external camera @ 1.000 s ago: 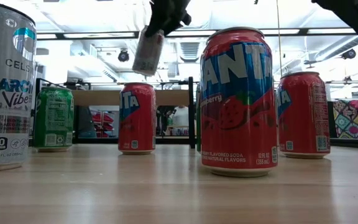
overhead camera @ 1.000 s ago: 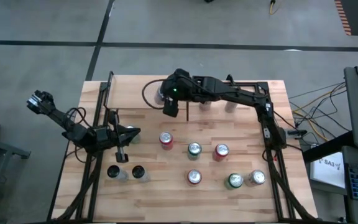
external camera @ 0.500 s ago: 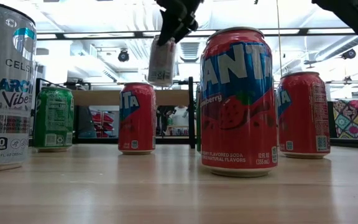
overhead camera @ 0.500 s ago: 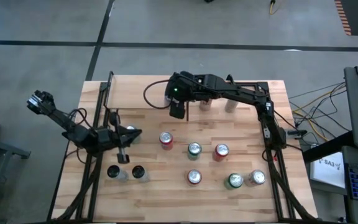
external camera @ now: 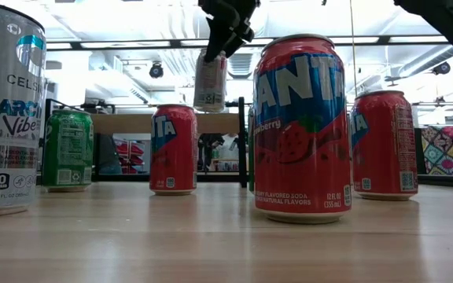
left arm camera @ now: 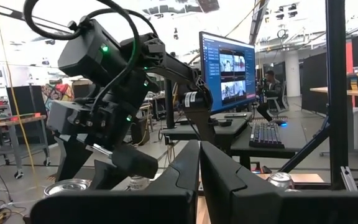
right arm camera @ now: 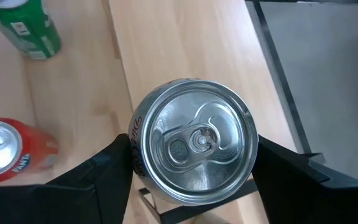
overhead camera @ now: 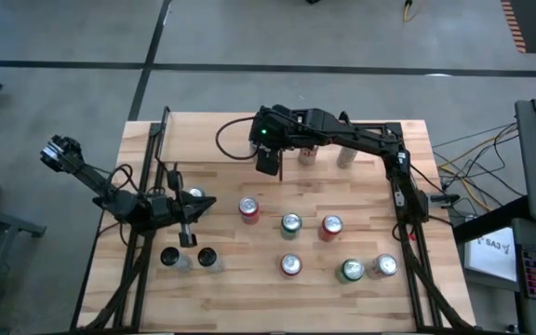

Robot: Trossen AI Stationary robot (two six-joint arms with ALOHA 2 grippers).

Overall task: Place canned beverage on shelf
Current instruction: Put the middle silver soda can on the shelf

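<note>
from above, the right arm hides most of the can (right arm camera: pixel 194 148) and part of the shelf (overhead camera: pixel 380 127); the right gripper (external camera: pixel 220 35) grasps the can by its sides, the can hanging below it, clear of the surface (overhead camera: pixel 249 279); the left gripper (overhead camera: pixel 186 238) is clenched, empty, well apart.

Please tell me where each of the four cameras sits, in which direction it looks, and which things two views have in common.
High view: above the table, looking down at a slant; both arms show, the right gripper by the shelf.
Low view: at tabletop height, looking level past the Fanta can; the right gripper hangs in from above.
Left wrist view: on the left arm, past its shut gripper towards the right arm.
Right wrist view: looking down on the held can.
Shared: low and right wrist views show the held can.
</note>
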